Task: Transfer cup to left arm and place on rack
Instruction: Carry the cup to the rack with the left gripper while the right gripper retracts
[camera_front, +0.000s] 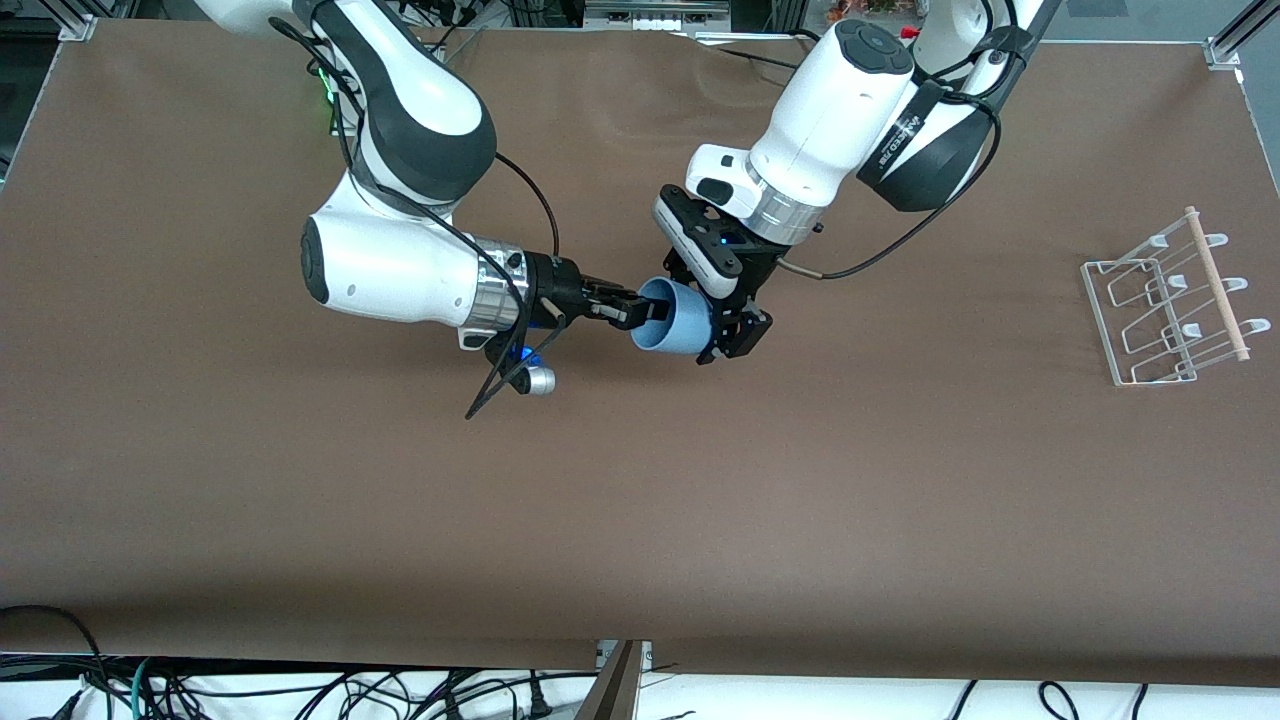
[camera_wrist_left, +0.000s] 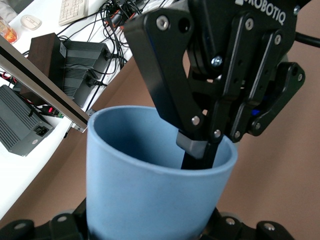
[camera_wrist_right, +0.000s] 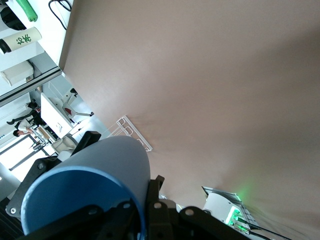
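Note:
The light-blue cup (camera_front: 675, 320) is in the air over the middle of the table, lying on its side. My right gripper (camera_front: 628, 308) is shut on its rim, one finger inside the cup and one outside, as the right wrist view (camera_wrist_right: 145, 215) shows. My left gripper (camera_front: 735, 340) sits around the cup's lower body, fingers against both sides. In the left wrist view the cup (camera_wrist_left: 150, 190) fills the space between the jaws and the right gripper (camera_wrist_left: 197, 150) pinches the rim. The clear rack (camera_front: 1175, 300) with its wooden rod stands toward the left arm's end of the table.
The brown table (camera_front: 640, 520) lies under both arms. A box with a green light (camera_front: 325, 95) stands at the back by the right arm's base. The rack also shows small in the right wrist view (camera_wrist_right: 132, 131).

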